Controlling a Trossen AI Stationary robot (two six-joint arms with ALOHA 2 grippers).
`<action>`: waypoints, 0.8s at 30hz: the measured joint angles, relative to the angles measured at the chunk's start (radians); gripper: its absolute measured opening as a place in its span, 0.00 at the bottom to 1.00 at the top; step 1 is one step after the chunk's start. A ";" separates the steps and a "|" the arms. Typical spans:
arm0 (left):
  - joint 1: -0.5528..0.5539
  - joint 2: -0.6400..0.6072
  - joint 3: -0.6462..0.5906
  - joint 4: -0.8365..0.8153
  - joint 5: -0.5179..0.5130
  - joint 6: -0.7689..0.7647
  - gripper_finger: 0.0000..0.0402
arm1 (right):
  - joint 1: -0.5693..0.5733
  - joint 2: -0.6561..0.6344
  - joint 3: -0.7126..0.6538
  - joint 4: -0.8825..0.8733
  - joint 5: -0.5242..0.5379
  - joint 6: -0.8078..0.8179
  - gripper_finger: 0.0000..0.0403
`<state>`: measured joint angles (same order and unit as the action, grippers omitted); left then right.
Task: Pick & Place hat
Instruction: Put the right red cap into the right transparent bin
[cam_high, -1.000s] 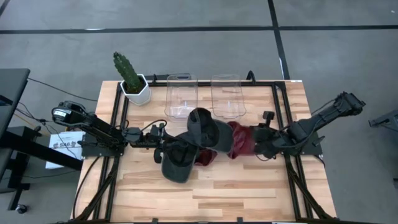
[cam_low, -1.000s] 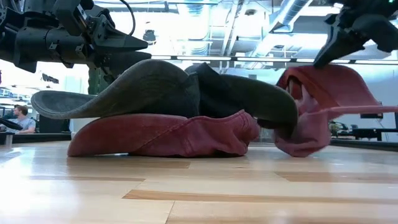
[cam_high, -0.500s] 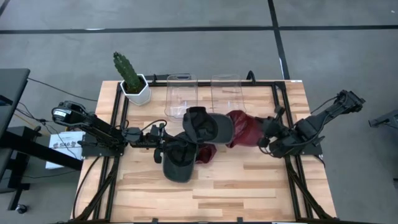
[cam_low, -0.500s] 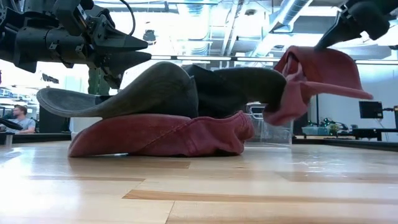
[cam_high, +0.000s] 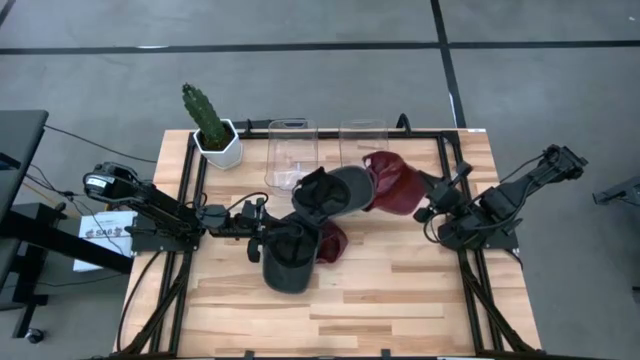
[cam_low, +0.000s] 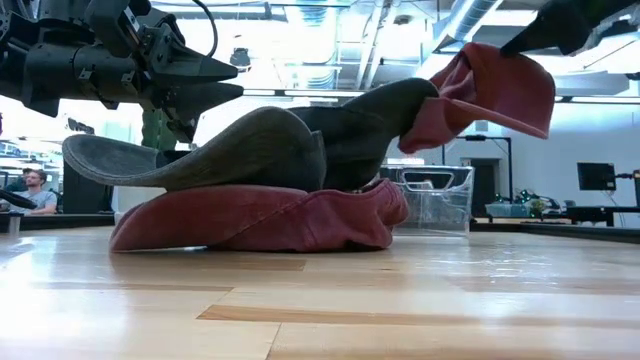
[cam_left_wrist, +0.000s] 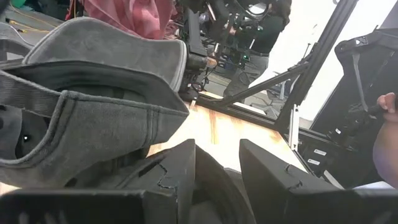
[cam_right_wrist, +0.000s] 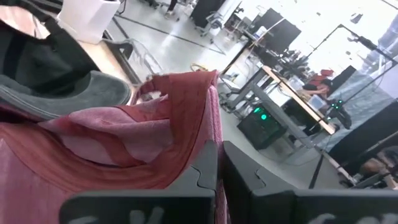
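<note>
Several caps lie heaped at mid-table. My right gripper (cam_high: 425, 198) is shut on a red cap (cam_high: 392, 183), held up over the table's far half, above the heap in the low view (cam_low: 485, 88). A dark grey cap (cam_high: 335, 190) leans with its raised part (cam_low: 395, 100) against that red cap. A second grey cap (cam_high: 284, 262) lies over another red cap (cam_low: 260, 215), which rests flat on the table. My left gripper (cam_high: 267, 232) is open, level just above the near grey cap's left side (cam_left_wrist: 93, 124), touching nothing. My right gripper pinches an edge of the red cap (cam_right_wrist: 204, 121) between its two fingers, coming from the table's right and slanting down. The cap is lifted clear of the table and hangs leftward from the fingers. Its lower fold touches the raised grey cap.
Two clear plastic bins (cam_high: 291, 150) (cam_high: 362, 148) stand at the far edge behind the heap. A cactus in a white pot (cam_high: 215, 132) is at the far left corner. Bare wood (cam_high: 400, 300) spreads along the near side. A black frame (cam_high: 470, 260) borders the table.
My right gripper has risen and moved toward the far edge, still shut, lifting the red cap clear of the table. The grey cap lying against it has been tipped up and drawn toward the far edge. The lower red cap and the near grey cap have stayed put.
</note>
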<state>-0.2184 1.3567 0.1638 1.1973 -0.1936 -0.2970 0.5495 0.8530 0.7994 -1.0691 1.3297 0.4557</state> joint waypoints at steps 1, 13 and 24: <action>0.000 0.000 0.000 0.000 0.000 0.000 0.30 | 0.000 -0.003 0.000 0.000 0.005 0.000 0.00; 0.000 0.000 0.000 0.000 0.000 0.000 0.30 | 0.000 -0.005 0.000 0.004 0.145 0.015 0.00; 0.000 0.000 0.000 -0.001 0.000 -0.008 0.30 | -0.063 -0.004 0.000 0.000 0.138 -0.093 0.00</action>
<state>-0.2182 1.3567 0.1638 1.1961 -0.1936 -0.3046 0.4862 0.8494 0.7994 -1.0691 1.4681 0.3630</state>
